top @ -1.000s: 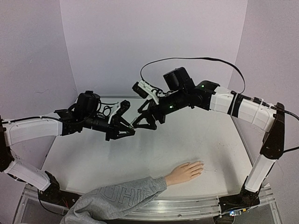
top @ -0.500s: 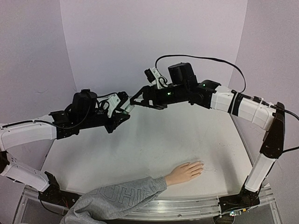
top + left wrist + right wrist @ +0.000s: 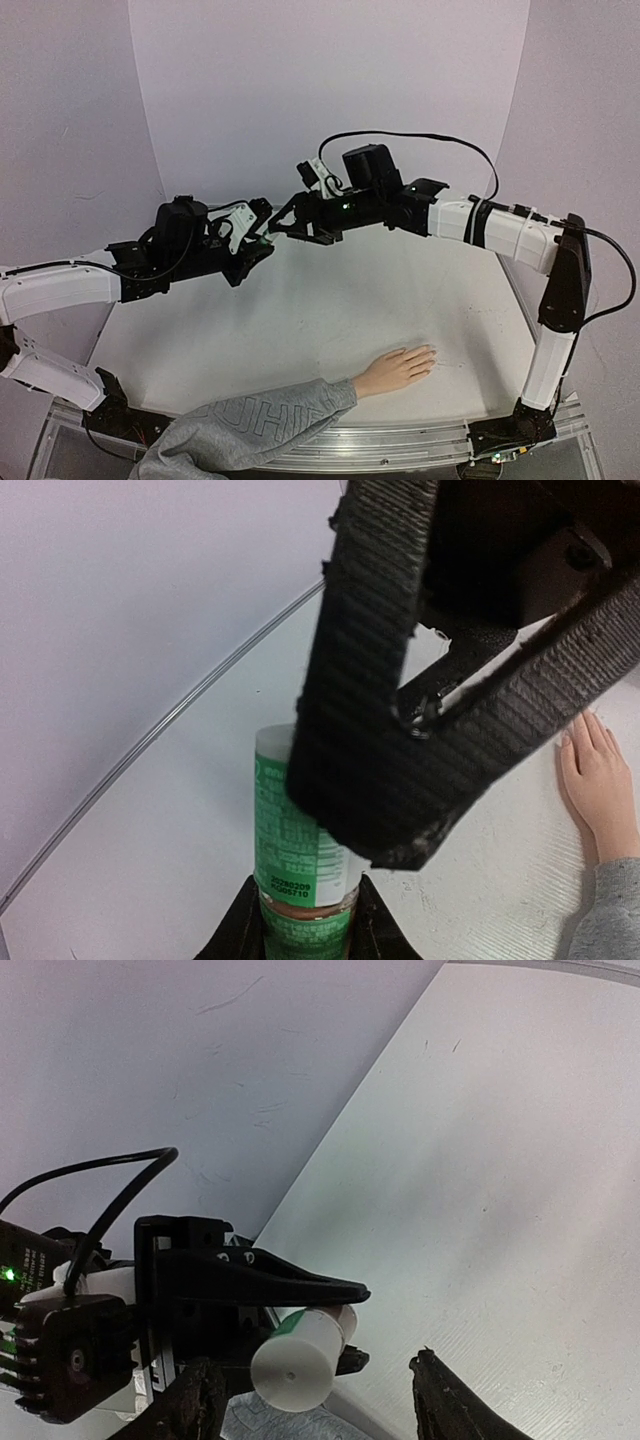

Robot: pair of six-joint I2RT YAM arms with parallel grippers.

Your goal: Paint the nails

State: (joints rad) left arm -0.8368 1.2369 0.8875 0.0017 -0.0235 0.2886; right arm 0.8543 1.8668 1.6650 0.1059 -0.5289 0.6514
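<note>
In the left wrist view, my left gripper is shut on the base of a small bottle with a green label and a white cap. From above, the left gripper holds it over the back left of the table. My right gripper meets it there, open, its fingers standing either side of the white cap with a gap on the right. The mannequin hand lies flat near the front edge, its nails pointing right, too small to make out.
A grey sweatshirt sleeve runs from the hand to the front left edge of the white table. Pale walls close in the back and both sides. A black cable loops above the right arm.
My right gripper has moved left and up to the bottle, and its jaws are still wide open around the cap. My left arm has raised the bottle slightly towards it.
</note>
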